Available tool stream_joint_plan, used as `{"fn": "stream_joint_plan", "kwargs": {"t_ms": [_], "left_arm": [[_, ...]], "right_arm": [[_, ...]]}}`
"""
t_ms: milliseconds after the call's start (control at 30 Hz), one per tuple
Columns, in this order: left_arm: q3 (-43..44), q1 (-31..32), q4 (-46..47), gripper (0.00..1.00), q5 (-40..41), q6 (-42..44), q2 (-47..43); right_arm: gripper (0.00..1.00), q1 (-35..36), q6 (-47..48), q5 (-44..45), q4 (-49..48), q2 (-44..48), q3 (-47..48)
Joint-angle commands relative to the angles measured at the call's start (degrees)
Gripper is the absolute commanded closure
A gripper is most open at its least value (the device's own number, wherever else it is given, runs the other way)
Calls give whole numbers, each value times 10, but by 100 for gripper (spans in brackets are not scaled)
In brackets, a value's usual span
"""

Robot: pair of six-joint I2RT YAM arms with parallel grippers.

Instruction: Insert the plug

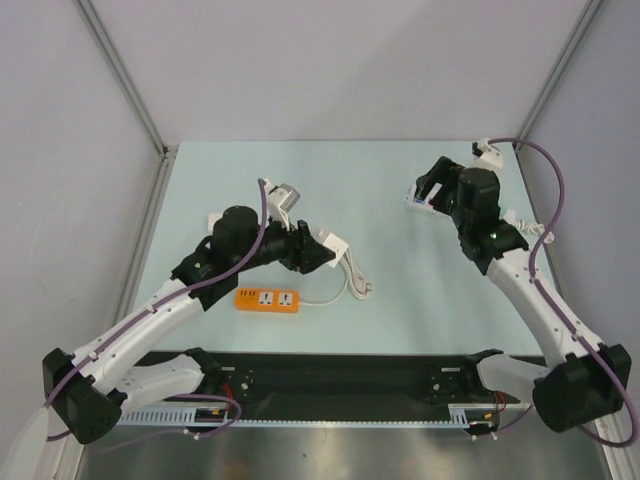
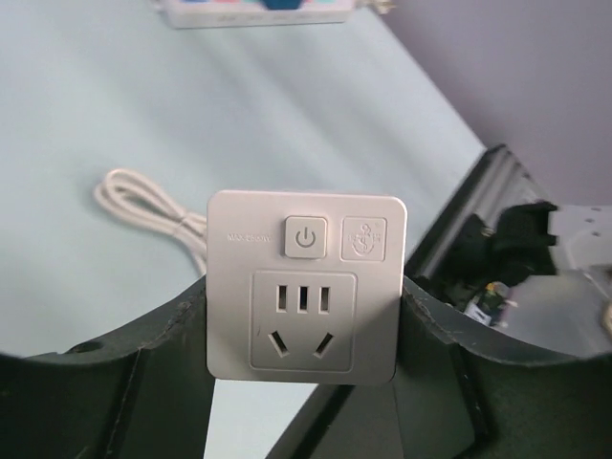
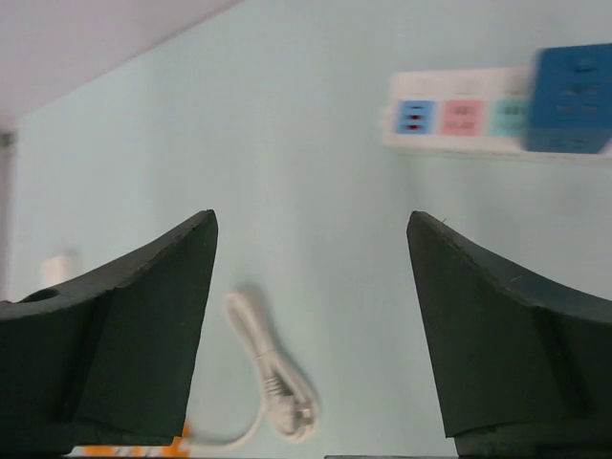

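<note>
- Toward the far right of the counter (image 1: 420, 320), the plug (image 3: 574, 91) is sitting around the middle of the white power strip (image 3: 459, 120) and covering the socket there. It is looking seated, but that corner is blurring in the right wrist view, so I cannot tell whether it is pressed fully home.
- Right claw (image 3: 312, 220) is hovering near the strip with its jaws spread wide and nothing between them: released. The plug is lying off to one side of the gap, not between the fingers. My reading is that the claw is either standing clear of the plug or lining up to press it.
- Left claw (image 2: 306, 296) is clenching a white socket block (image 2: 304, 239) by its two side edges, with the face toward the wrist camera and the switch button uppermost. It is hanging over the middle of the counter, seemingly raised and well apart from the white strip, probably so it is not crowding the right arm's work.
- Near the middle front, an orange power strip (image 1: 267, 299) is lying flat, its white cord (image 1: 352, 280) looping up beside the left claw. Neither seems to be playing any part in the task.
- Risk I am noting: an off-centre press could be tipping the plug, or sliding the strip if nothing is pinning it.
</note>
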State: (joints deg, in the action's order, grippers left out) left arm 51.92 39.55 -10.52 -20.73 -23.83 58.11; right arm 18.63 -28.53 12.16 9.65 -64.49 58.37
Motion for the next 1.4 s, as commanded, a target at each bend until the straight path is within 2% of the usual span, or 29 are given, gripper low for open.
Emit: {"fn": "stream_joint_plan", "kwargs": {"t_ms": [0, 133, 200, 333, 567, 833, 1033, 1167, 1267, 1367], "left_arm": [[38, 18, -54, 100, 147, 39, -9], [42, 18, -75, 99, 206, 41, -12], [45, 18, -85, 99, 239, 57, -11], [47, 18, -84, 100, 230, 63, -17], [43, 18, -85, 100, 224, 68, -17], [39, 18, -87, 100, 226, 64, -22], [34, 18, -88, 100, 213, 65, -22], [20, 18, -70, 100, 199, 66, -28], [19, 18, -71, 100, 204, 71, -24], [26, 18, -73, 100, 206, 78, -15]], "right_arm": [[14, -54, 47, 112, 75, -59, 41], [13, -115, 73, 98, 94, -132, 87], [17, -155, 76, 71, 106, -177, 122], [21, -205, 95, 42, 120, -242, 175], [10, -230, 131, -22, 112, -350, 252], [14, -265, 140, -76, 77, -426, 283], [14, -278, 148, -188, 93, -483, 305], [22, -277, 142, -231, 75, -494, 284], [34, -277, 135, -248, 83, -498, 278], [38, -276, 119, -267, 99, -478, 257]]}}
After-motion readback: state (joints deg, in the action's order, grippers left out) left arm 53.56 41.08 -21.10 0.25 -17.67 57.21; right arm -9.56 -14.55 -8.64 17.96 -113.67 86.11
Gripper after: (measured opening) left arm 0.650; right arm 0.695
